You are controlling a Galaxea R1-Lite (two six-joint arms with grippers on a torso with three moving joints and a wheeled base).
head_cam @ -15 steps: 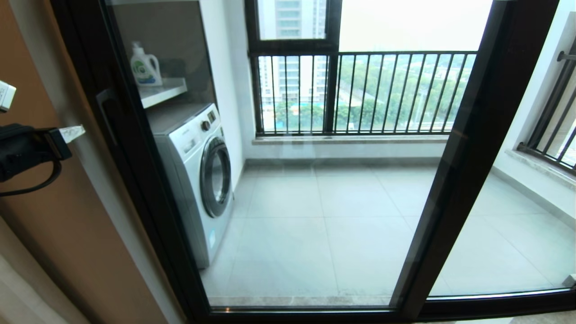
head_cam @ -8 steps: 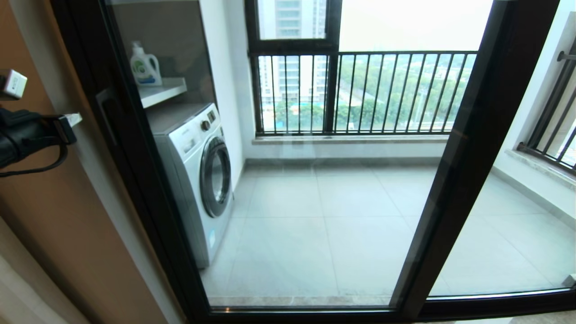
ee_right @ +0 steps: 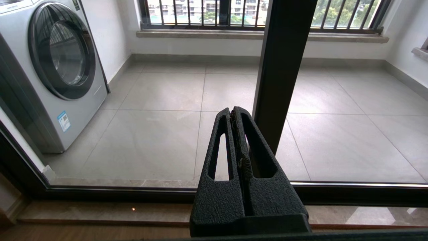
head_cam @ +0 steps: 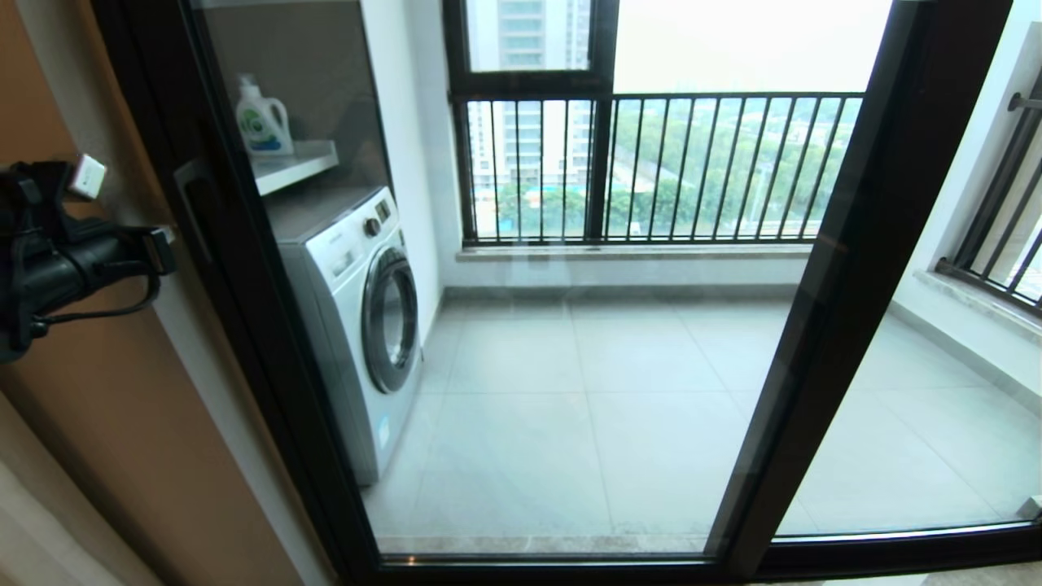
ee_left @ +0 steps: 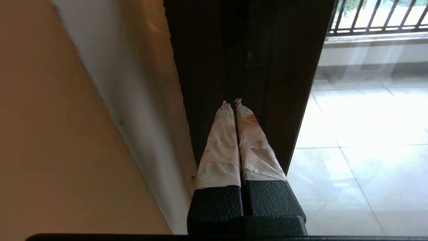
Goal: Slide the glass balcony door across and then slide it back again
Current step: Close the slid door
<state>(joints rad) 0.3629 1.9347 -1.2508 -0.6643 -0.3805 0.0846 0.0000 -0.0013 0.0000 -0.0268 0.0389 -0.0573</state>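
The glass balcony door (head_cam: 521,342) fills the head view, clear glass in a dark frame. Its small dark latch handle (head_cam: 192,203) sits on the left upright (head_cam: 244,325). My left gripper (head_cam: 163,244) is at the far left, just short of that upright and a little below the handle. In the left wrist view the left gripper (ee_left: 232,102) is shut, and its white-taped fingers (ee_left: 219,147) point at the dark upright (ee_left: 234,50) with nothing between them. My right gripper (ee_right: 233,112) is shut and empty, low before the door's bottom rail (ee_right: 100,192); it does not show in the head view.
A brown and white wall (head_cam: 106,423) borders the door on the left. Behind the glass stand a washing machine (head_cam: 358,317), a detergent bottle (head_cam: 262,120) on a shelf, and a black barred railing (head_cam: 651,163). Another dark upright (head_cam: 847,285) and a glass panel (head_cam: 912,456) lie to the right.
My left gripper has moved forward and right toward the door's left upright and has turned; its white fingertips now barely show in the head view. The door has not moved.
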